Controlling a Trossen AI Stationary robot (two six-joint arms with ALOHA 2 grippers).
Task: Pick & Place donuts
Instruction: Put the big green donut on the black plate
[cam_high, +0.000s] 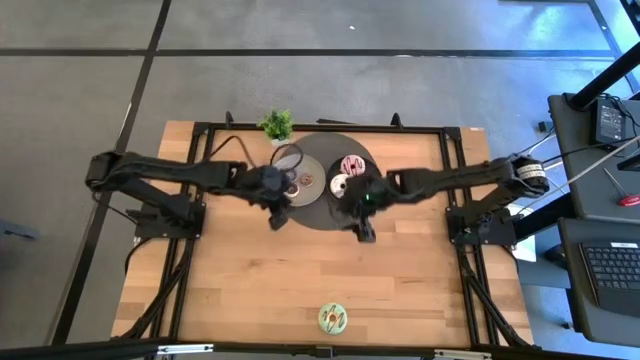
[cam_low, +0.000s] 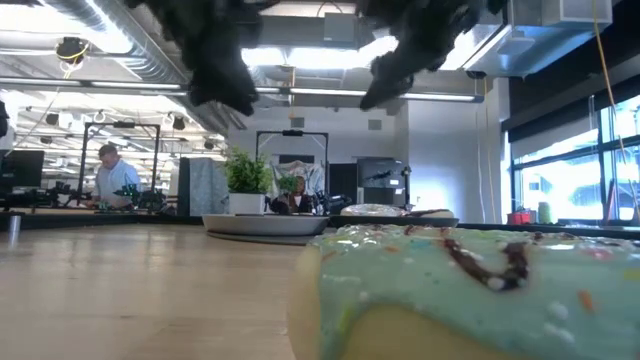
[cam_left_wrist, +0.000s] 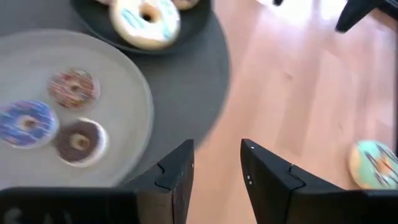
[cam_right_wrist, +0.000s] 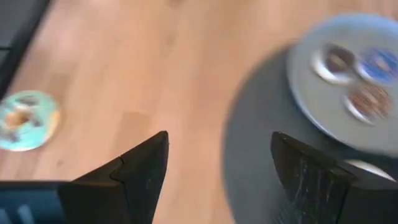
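Bare wood — green donut (cam_high: 333, 318) alone

Robotics lab in an open-plan office hall.
Wooden table (cam_high: 300, 270) in a black frame on grey concrete floor; keyboard (cam_high: 610, 272) on a side desk. Beyond: exposed ceiling ducts (cam_low: 110, 50), strip lights, a standing person (cam_low: 112, 180) at a table with robot arms (far off), tall windows (cam_low: 580, 180).

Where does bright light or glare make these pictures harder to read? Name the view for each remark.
Low view: the ceiling lights and windows shine towards the camera, and the green donut fills the foreground. Left wrist view: glare whitens part of the table. High view: even light, no glare on the wood.
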